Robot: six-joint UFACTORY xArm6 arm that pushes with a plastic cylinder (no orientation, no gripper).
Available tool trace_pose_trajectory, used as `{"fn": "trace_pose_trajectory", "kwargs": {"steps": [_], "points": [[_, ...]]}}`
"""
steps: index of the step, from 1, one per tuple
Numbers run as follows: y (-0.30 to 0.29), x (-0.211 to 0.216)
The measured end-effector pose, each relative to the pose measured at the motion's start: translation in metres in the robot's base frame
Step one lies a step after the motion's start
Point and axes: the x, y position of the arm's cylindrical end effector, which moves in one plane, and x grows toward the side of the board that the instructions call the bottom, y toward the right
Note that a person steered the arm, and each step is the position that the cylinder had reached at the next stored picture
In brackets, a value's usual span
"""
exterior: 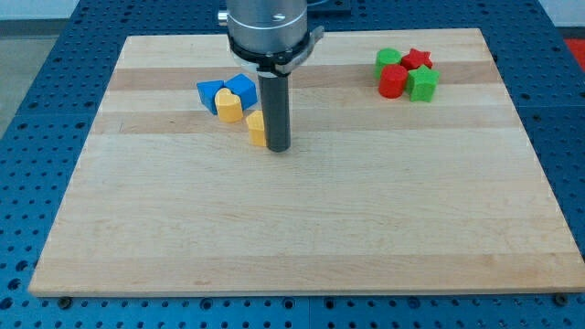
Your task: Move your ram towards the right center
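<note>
My tip (278, 146) rests on the wooden board (302, 228), left of the board's middle and toward the view's top. A yellow block (256, 128) sits right against the rod's left side, partly hidden by it. Another yellow block (228, 106) lies just up-left of it. Two blue blocks touch that one: a blue triangle-like block (209, 94) and a blue block (242, 88). At the view's top right is a cluster: a green block (388, 60), a red star (417, 59), a red cylinder (393, 81) and a green block (423, 84).
The board lies on a blue perforated table (37, 110). The arm's grey end housing (270, 27) hangs above the rod at the view's top.
</note>
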Motion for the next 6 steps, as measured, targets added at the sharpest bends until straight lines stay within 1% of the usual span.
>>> {"fn": "trace_pose_trajectory", "kwargs": {"steps": [2,3,4,5,6], "points": [[-0.016,-0.015],[-0.016,-0.018],[-0.002,-0.018],[0.039,-0.018],[0.112,-0.018]]}}
